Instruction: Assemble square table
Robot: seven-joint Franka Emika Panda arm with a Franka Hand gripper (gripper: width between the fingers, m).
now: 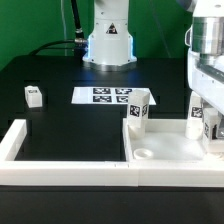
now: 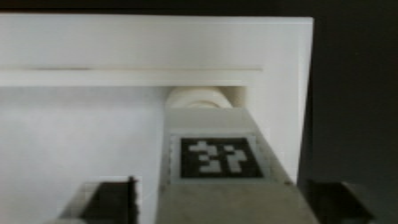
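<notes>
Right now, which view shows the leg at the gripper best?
Wrist view: the leg fills the frame, its tag clear, its far end at the square slab. The exterior view shows that leg small, near its right edge, tag side only, partly hidden.

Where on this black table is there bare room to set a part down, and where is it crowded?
The widest bare patch lies between the small leg block, the marker board and the border wall. A narrower strip runs between marker board and robot base. Crowded: the exterior view's right, where square tabletop, standing leg and gripper cluster.
</notes>
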